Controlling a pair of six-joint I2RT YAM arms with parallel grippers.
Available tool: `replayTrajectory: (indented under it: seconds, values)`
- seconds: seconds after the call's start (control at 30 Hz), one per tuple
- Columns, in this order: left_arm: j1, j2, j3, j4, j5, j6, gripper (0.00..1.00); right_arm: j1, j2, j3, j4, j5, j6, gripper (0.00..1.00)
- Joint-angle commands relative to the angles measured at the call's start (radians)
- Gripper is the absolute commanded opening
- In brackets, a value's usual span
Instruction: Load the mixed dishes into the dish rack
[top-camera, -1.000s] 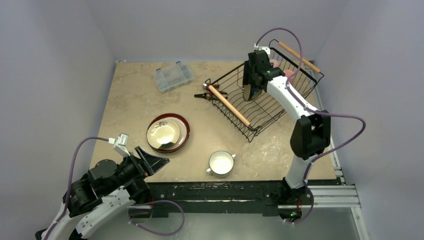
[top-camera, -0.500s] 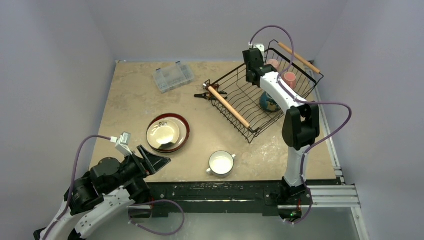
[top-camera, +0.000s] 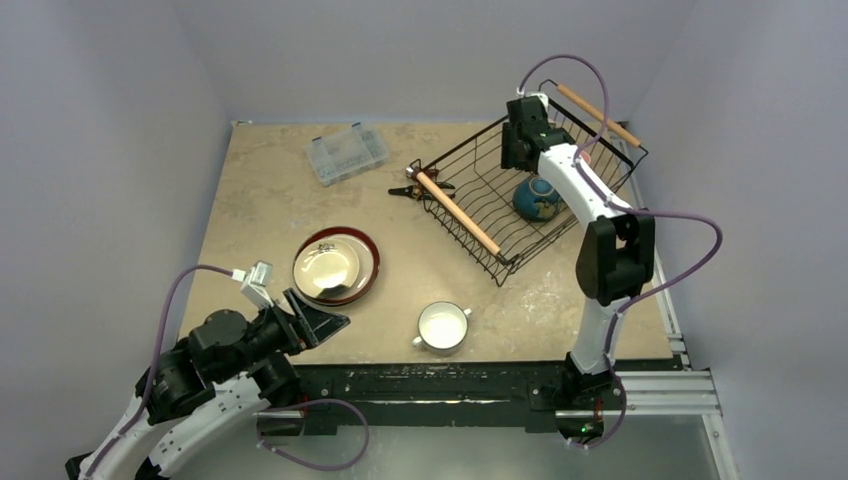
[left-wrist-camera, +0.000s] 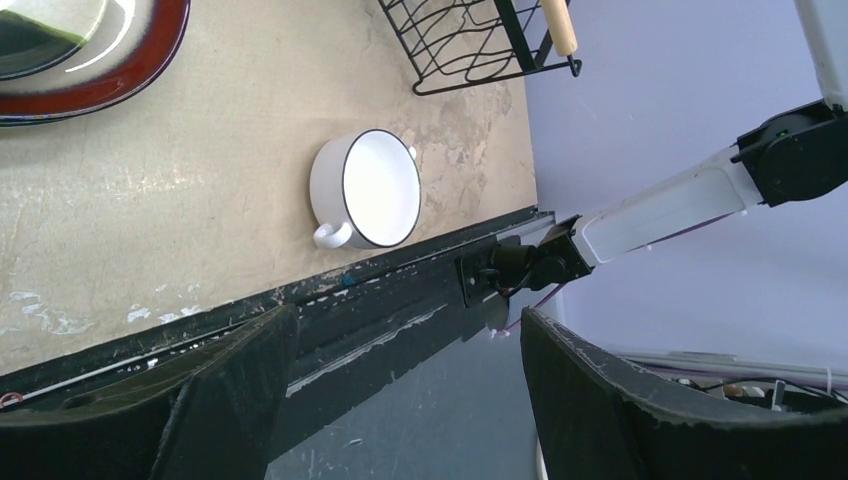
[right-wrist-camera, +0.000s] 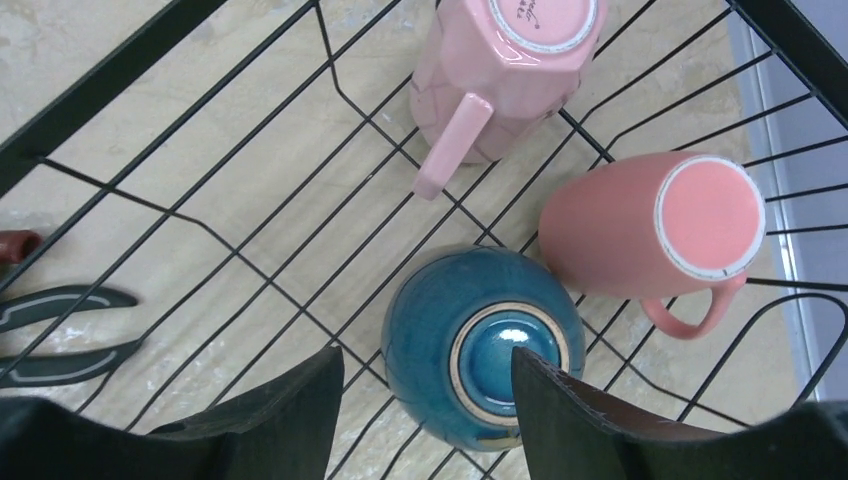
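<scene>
The black wire dish rack (top-camera: 478, 226) stands at the back right. In the right wrist view the rack (right-wrist-camera: 250, 262) holds two pink mugs (right-wrist-camera: 500, 70) (right-wrist-camera: 650, 230) and the blue bowl (right-wrist-camera: 470, 345), all upside down. The bowl also shows in the top view (top-camera: 537, 198). My right gripper (top-camera: 519, 158) (right-wrist-camera: 425, 352) hangs open and empty above the bowl. The cream plate (top-camera: 327, 267) lies on the red-rimmed plate (top-camera: 368, 262). The white two-handled cup (top-camera: 442, 326) (left-wrist-camera: 368, 190) stands near the front edge. My left gripper (top-camera: 315, 322) (left-wrist-camera: 405, 400) is open and empty at the front left edge.
A clear compartment box (top-camera: 347, 153) sits at the back. A black-and-red hand tool (top-camera: 408, 188) (right-wrist-camera: 60, 330) lies just left of the rack. The rack's near wooden handle (top-camera: 457, 210) runs diagonally. A black rail (top-camera: 430, 380) borders the table's front.
The right gripper let go of the blue bowl, which now rests upside down in the rack, and drew back above it. The left arm crept slightly forward.
</scene>
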Motion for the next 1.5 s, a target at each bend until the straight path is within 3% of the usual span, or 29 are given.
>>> replayTrajectory:
  seconds: [0.0,0.23,0.47,0.57,0.73,0.97,1.13,1.3,1.47]
  values:
    - [-0.001,0.002,-0.021,0.06,0.039,-0.006,0.8,-0.002,0.056,0.053,-0.019,0.004,-0.071,0.62]
    - [-0.001,0.006,-0.014,0.064,0.048,-0.003,0.8,0.0,0.218,0.176,-0.101,0.126,-0.1,0.62]
    - [-0.001,0.011,-0.029,0.071,0.054,-0.005,0.8,0.001,0.272,0.148,-0.147,0.241,-0.063,0.64]
    - [-0.001,0.016,-0.029,0.074,0.068,-0.005,0.8,0.0,0.252,0.112,-0.193,0.291,-0.021,0.62]
    - [-0.001,0.016,-0.037,0.077,0.07,-0.01,0.8,-0.001,0.156,0.007,-0.121,0.324,-0.03,0.61]
    - [-0.001,0.023,-0.048,0.073,0.084,-0.012,0.81,-0.001,0.141,0.079,-0.199,0.338,0.0,0.65]
    - [-0.001,0.031,-0.087,0.09,0.141,-0.008,0.97,0.019,-0.004,0.087,-0.183,0.225,0.007,0.74]
    - [-0.001,0.09,-0.137,0.161,0.194,-0.001,1.0,0.126,-0.233,0.044,-0.171,0.173,0.021,0.79]
    - [-0.002,0.204,-0.176,0.251,0.247,0.006,1.0,0.196,-0.535,-0.2,-0.046,-0.13,0.123,0.81]
